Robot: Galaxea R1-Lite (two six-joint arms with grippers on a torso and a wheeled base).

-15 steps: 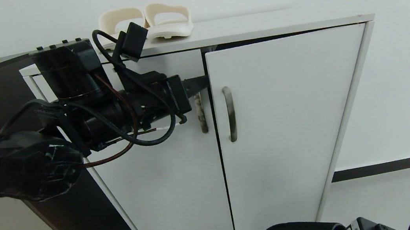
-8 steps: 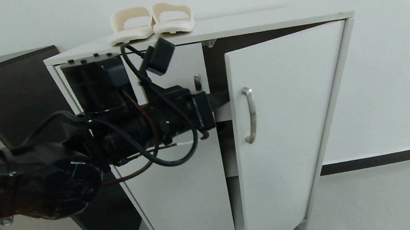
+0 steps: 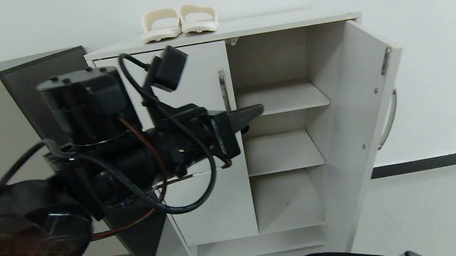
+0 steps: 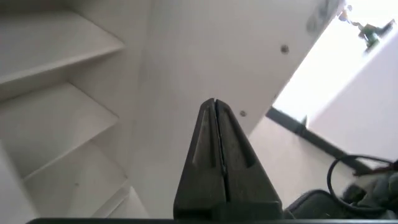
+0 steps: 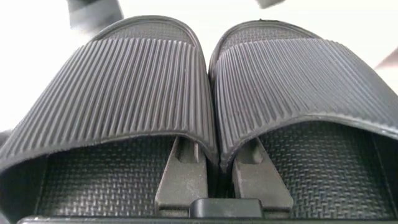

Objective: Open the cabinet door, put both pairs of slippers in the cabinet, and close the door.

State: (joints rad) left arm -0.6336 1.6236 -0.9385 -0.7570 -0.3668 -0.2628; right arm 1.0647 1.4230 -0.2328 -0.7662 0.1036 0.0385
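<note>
Cabinet (image 3: 220,36): right half open, shelves (image 3: 281,99) facing near.
Door (image 3: 356,128): stands wide, off to the right.
Left gripper (image 3: 258,109): fingers pressed together, holding nothing, at the open bay's left edge.
Cream slippers (image 3: 179,21): on the cabinet top, above and beyond that gripper, long axes near-to-far.
Dark slippers (image 5: 155,87): side by side, inner walls pinched by the right gripper (image 5: 217,177); probably first in.

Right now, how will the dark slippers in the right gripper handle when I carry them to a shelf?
The dark slippers look like moulded foam or rubber: probably light, with somewhat bendy straps. The right gripper seems to pinch only their adjoining inner strap edges, so each may sag or swing. The ribbed straps likely resist slipping.
</note>
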